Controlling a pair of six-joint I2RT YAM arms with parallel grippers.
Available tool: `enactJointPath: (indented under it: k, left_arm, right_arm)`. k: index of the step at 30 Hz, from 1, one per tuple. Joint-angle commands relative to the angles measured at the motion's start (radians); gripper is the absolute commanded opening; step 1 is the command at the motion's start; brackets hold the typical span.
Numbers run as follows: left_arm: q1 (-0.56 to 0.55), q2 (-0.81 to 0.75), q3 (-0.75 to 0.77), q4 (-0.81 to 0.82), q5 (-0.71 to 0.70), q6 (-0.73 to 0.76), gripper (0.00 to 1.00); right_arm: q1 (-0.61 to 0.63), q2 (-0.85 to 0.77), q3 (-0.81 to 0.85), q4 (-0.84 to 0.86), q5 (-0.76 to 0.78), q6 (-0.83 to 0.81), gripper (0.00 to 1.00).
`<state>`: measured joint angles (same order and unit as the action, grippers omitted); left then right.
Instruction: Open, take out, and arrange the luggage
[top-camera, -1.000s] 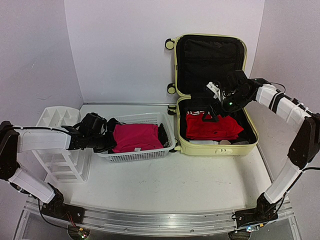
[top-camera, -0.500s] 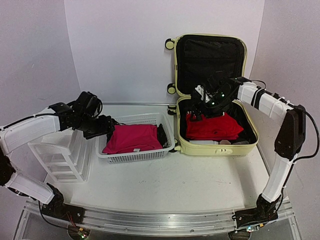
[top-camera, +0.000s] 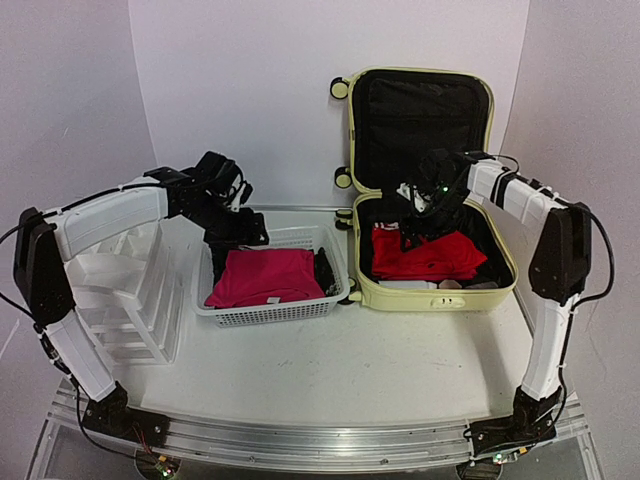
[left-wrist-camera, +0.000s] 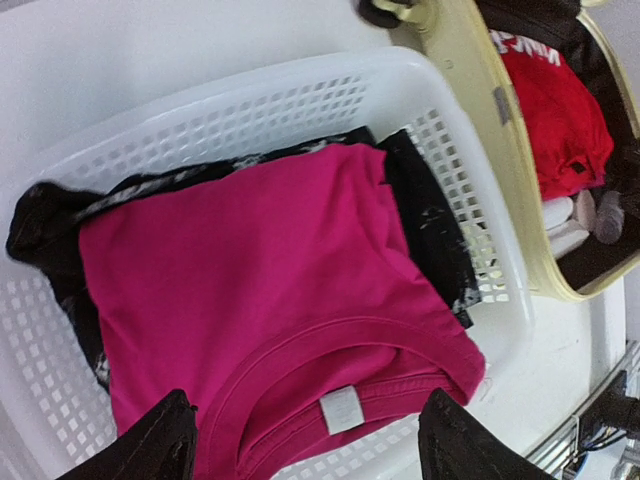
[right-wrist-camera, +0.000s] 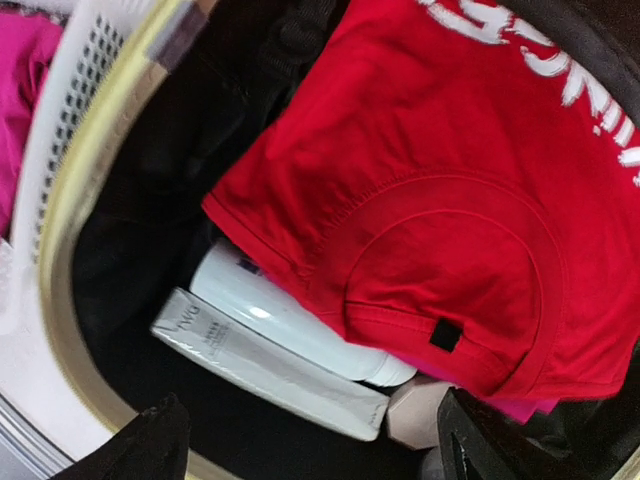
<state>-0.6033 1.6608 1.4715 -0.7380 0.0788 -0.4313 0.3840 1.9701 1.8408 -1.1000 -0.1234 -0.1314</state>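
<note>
Top external view: the luggage (top-camera: 440, 297) lies open at the far right of the bench (top-camera: 380, 370). Its lid stands upright against the back wall and its black-lined lower shell faces up. The right end effector (top-camera: 418, 232) hangs over that shell, fingers spread wide with nothing between them. Directly under it, in the right wrist view, lies a folded red shirt (right-wrist-camera: 450, 200) with white lettering. Beyond the shirt's edge, toward the pale yellow rim, a white bottle (right-wrist-camera: 280, 315) and a long silvery carton (right-wrist-camera: 260, 365) lie side by side, touching; the bottle is partly tucked under the shirt.

The left end effector (top-camera: 240, 228) hovers above the back left corner of a white mesh basket (top-camera: 270, 312), which stands just beside the luggage. Its fingers are also spread and pinch nothing. Below them, in the left wrist view, a folded pink shirt (left-wrist-camera: 270, 270) lies on top in the basket, its collar label toward the fingertips. A black garment (left-wrist-camera: 430, 220) shows from under it on two sides. Left of that end effector, and lower, stands a white drawer organiser (top-camera: 120, 300).
</note>
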Motion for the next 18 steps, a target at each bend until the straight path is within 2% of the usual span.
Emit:
enactJointPath:
  k: [1, 6, 9, 13, 18]
  left_arm:
    - [-0.004, 0.051, 0.166, -0.006, 0.129, 0.169, 0.77]
    - [-0.001, 0.121, 0.264, -0.089, 0.137, 0.234, 0.77]
    - [0.0, 0.154, 0.293, -0.136, 0.146, 0.245, 0.77]
    - [0.002, 0.199, 0.341, -0.184, 0.153, 0.244, 0.77]
    - [0.002, 0.261, 0.426, -0.273, 0.141, 0.255, 0.77]
  right_arm:
    - [-0.007, 0.097, 0.123, -0.104, -0.066, -0.305, 0.86]
    - [-0.003, 0.12, 0.093, -0.067, -0.151, -0.629, 0.79]
    - [-0.003, 0.151, 0.098, -0.048, -0.153, -0.762, 0.79]
    - [-0.003, 0.21, 0.128, -0.038, -0.182, -0.852, 0.79]
    - [0.013, 0.22, 0.065, 0.069, -0.189, -0.894, 0.83]
